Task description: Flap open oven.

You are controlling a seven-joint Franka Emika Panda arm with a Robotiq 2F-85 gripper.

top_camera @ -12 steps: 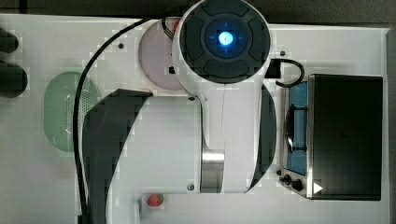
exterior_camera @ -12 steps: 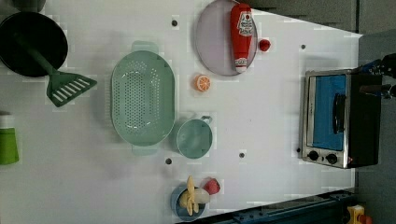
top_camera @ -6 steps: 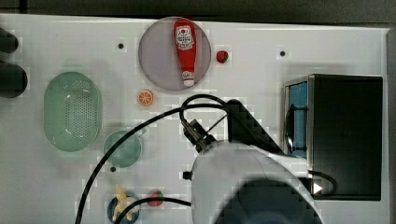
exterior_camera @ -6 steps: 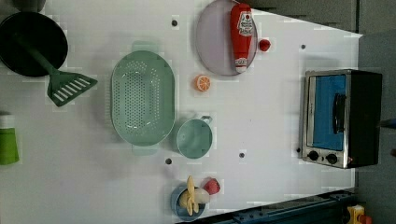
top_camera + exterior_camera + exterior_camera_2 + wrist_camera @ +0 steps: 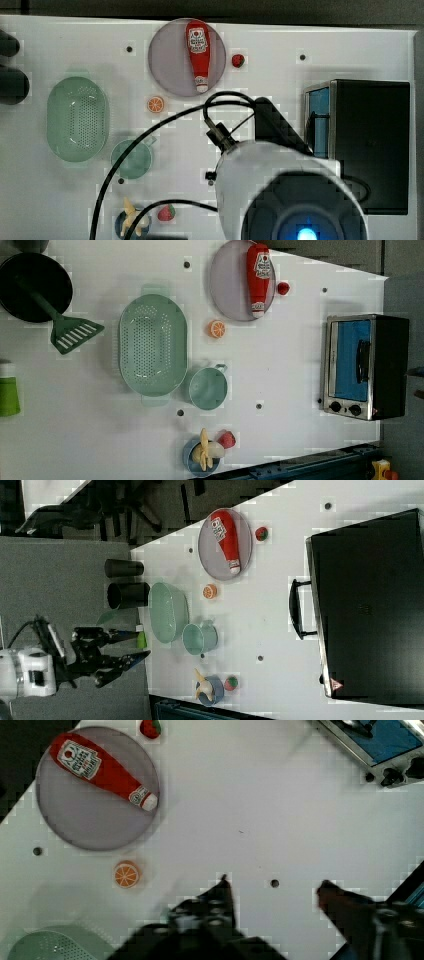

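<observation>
Black two-fingered gripper [image 5: 272, 895] hangs with fingers apart, empty, well above the white table [image 5: 260, 810]. The black box-shaped toaster oven [image 5: 367, 367], blue glass door shut, sits at the left view's right. A misaligned approach could miss its black bar handle [image 5: 363, 361] and shove the oven.

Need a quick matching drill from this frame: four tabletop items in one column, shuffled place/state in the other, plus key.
Items:
1. ketchup bottle
2. oven door
3. banana
4. spatula

Descriptions:
A. in the small blue bowl
B. shut
C. lying on the grey plate
D. handle resting in the black pan

Pairs: 1-C, 2-B, 3-A, 4-D
</observation>
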